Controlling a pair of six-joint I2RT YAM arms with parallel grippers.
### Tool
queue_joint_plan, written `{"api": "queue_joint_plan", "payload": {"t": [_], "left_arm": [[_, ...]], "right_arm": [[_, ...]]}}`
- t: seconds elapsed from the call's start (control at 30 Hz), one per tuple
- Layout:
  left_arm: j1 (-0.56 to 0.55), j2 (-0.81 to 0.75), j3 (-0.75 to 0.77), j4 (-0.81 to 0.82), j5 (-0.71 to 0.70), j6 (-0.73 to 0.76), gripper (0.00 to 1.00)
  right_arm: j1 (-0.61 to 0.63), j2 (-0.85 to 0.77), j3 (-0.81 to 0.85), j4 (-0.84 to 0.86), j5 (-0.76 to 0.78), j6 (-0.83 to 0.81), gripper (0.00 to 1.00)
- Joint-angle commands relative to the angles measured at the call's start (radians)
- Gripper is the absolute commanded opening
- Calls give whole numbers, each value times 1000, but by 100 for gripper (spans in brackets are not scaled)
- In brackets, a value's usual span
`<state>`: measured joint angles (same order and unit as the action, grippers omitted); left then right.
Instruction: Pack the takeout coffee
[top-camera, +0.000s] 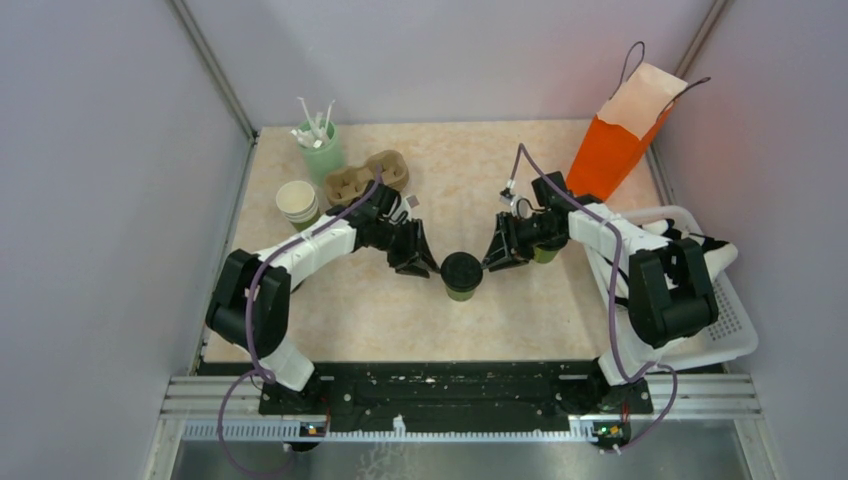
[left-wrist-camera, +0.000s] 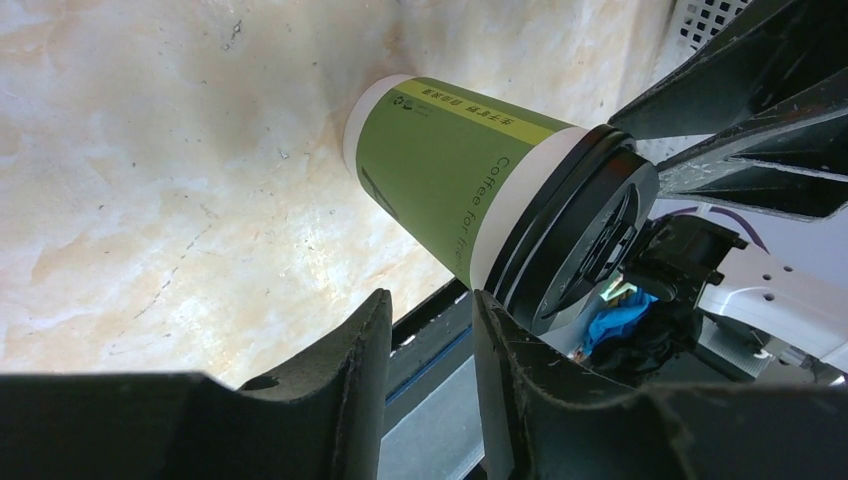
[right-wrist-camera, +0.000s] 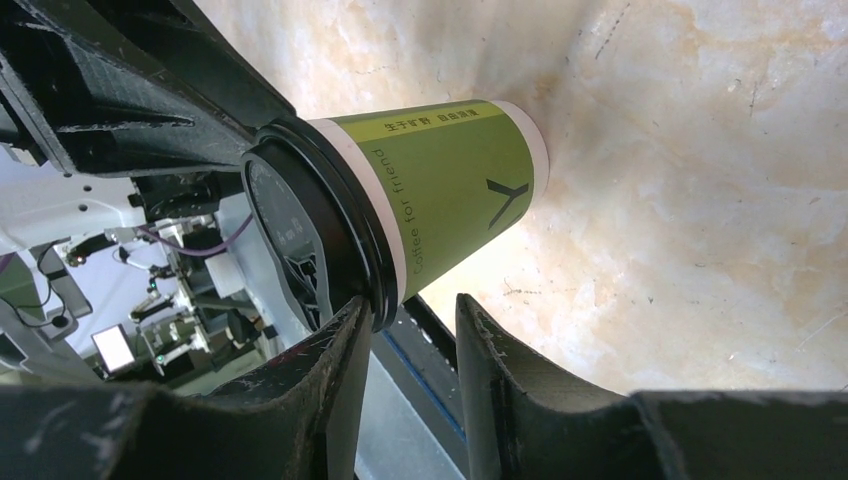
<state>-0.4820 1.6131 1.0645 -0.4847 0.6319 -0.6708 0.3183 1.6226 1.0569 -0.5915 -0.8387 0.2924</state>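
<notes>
A small olive-green and cream paper cup with a round black plastic lid, the takeout coffee (top-camera: 460, 274), stood upright near the middle of a beige marbled bench (top-camera: 530, 315), seen from above. Two black-and-white robot arms reached in toward it from opposite sides. The left pincer (top-camera: 427, 267) sat just beside the cup on one side and the right pincer (top-camera: 491, 261) just beside it on the other, so the cup stood between them.

In the left wrist view, the left pincer's two black fingers (left-wrist-camera: 350, 370) stood a narrow gap apart with nothing between them. The rim of the black lid touched, or all but touched, the outer edge of one fingertip. The right wrist view showed the same of the right pincer: fingers (right-wrist-camera: 500, 370) a narrow gap apart, holding nothing, the lid's rim against the tip of one. The words "Coffee for friend" ran along the cup's green side.

At the back right stood an orange paper bag (top-camera: 615, 150) with a cream top and dark cord handles, well apart from the cup. A white perforated plastic basket (top-camera: 728, 335) lay at the right edge, partly under the right arm. At the back left were a pale-green cup of white sticks (top-camera: 322, 152), a lidless stack of cream-and-green paper cups (top-camera: 298, 204) and a brown cardboard cup carrier (top-camera: 362, 177).
</notes>
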Motion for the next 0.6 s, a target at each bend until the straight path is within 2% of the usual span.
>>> {"api": "queue_joint_plan", "payload": {"t": [0.0,0.4,0.57], "left_arm": [[-11,-22,56,-32,-24,31,43],[-23,-35,76,-20,-14,24,47],[-23,-61,71,-72,-73,30,50]], "right_arm": [[8,4,47,18,-4,1,36],[0,-6,32,25,0,10,36],[1,-1,31,27,-3,10,36]]}}
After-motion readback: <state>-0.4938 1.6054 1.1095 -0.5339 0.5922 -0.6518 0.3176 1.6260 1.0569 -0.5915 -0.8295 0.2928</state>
